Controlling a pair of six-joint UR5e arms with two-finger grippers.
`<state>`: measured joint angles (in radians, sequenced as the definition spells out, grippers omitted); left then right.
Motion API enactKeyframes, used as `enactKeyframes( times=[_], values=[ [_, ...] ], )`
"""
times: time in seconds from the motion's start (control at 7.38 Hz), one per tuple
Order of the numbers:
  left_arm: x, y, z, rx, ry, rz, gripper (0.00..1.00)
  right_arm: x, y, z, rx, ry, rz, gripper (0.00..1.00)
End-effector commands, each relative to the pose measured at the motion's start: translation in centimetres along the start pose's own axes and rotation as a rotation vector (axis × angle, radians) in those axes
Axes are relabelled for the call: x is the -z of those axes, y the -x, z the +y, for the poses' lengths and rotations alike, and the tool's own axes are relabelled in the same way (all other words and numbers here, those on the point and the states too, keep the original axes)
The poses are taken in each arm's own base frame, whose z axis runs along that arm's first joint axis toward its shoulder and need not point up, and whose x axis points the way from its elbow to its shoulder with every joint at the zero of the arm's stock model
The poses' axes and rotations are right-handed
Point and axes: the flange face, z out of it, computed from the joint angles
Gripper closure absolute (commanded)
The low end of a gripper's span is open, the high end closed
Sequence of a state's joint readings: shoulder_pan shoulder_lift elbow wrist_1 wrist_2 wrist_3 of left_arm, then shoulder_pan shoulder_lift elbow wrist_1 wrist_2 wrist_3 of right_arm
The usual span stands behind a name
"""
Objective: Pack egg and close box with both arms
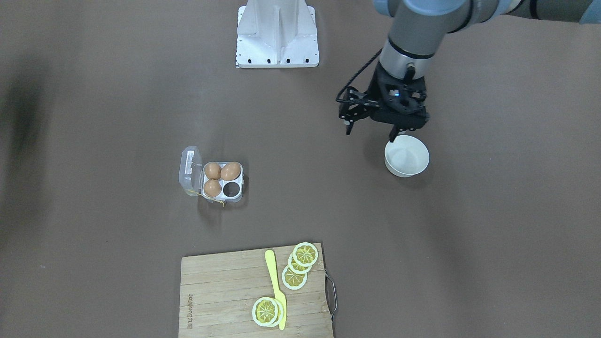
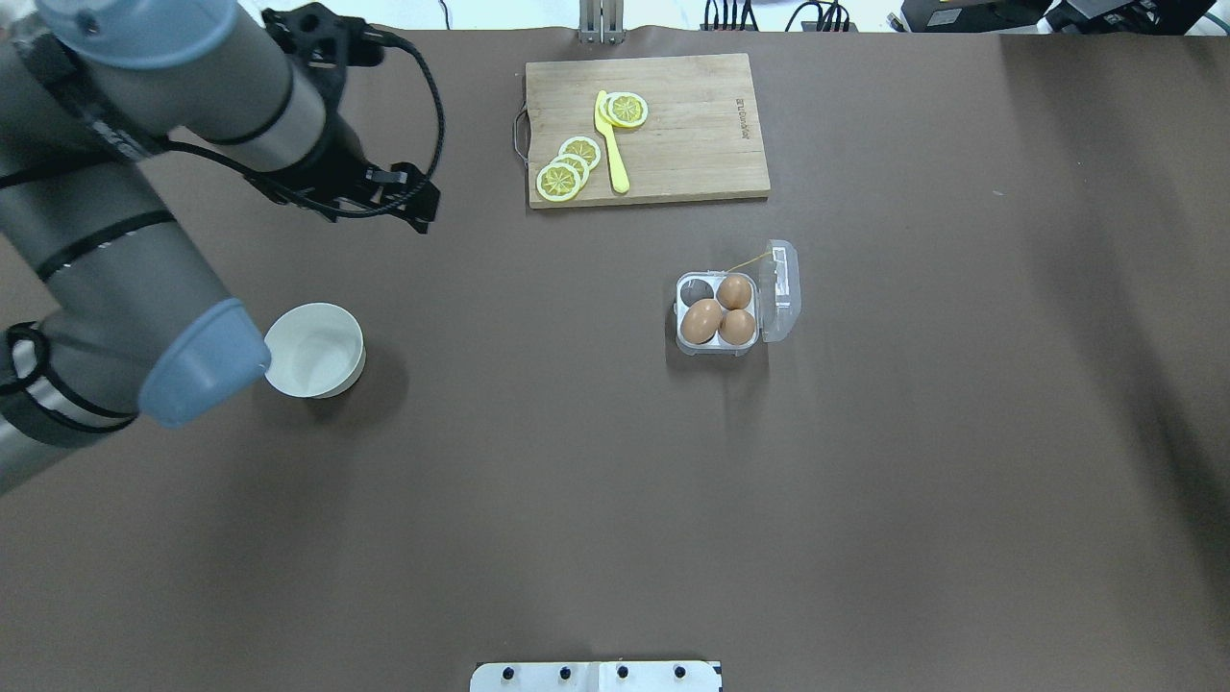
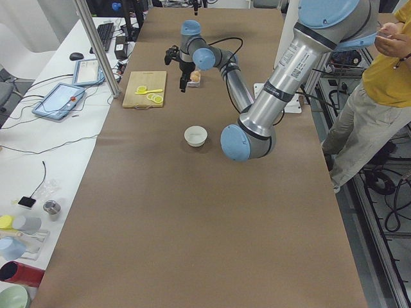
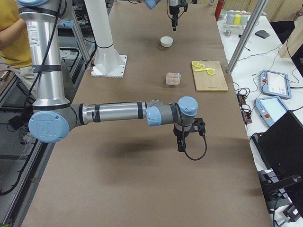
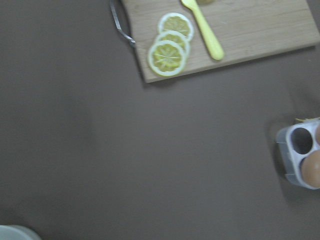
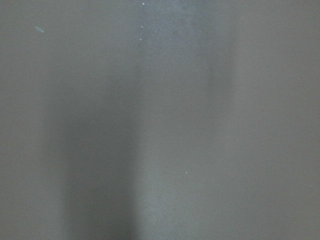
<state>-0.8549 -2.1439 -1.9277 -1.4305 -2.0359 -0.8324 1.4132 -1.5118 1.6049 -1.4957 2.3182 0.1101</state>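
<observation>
Three small smooth orange-brown oval eggs [image 1: 230, 171] sit in the small square clear-plastic box [image 1: 241, 187] on the brown surface [image 1: 300, 117]; its hinged lid [image 1: 190, 170] lies open. The left arm's black end effector [image 1: 393, 136] hangs raised near a round white bowl [image 1: 413, 160], the right end effector [image 4: 181, 146] over bare surface, well apart from the box. The left one stands wide open; how wide the right one stands, I cannot tell.

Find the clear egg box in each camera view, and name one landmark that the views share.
Front-facing: box left of centre.
Overhead: box right of centre.
Exterior left: box far off, near the top centre.
Exterior right: box above centre.
Left wrist: box cut off by the right edge.
Right wrist: not in it.
Landmark: the cutting board near the box.
</observation>
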Motion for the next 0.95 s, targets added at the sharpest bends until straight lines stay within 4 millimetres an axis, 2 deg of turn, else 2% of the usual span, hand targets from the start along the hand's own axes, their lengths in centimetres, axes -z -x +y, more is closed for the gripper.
enactKeyframes(
  times=[0.0, 0.14, 0.41, 0.54, 0.81],
  values=[
    [0.0, 10.8, 0.3, -0.016, 0.015, -0.109, 0.04, 0.3, 1.4, -0.2, 0.003, 0.003, -0.08, 0.45],
    [-0.1, 15.8, 0.6, -0.027, 0.023, -0.163, 0.04, 0.4, 1.9, -0.4, 0.009, 0.002, -0.087, 0.52],
    [0.5, 23.9, 1.2, -0.068, 0.013, -0.215, 0.08, -0.3, 4.0, -0.9, 0.028, 0.027, -0.151, 0.79],
    [-1.0, 28.2, 2.5, -0.098, -0.01, -0.216, 0.08, -0.5, 5.3, -1.5, 0.025, 0.033, -0.158, 0.87],
    [-5.3, 36.4, 4.6, -0.123, -0.1, -0.182, 0.08, -1.0, 6.9, -2.0, 0.041, 0.044, -0.162, 0.91]
  ],
)
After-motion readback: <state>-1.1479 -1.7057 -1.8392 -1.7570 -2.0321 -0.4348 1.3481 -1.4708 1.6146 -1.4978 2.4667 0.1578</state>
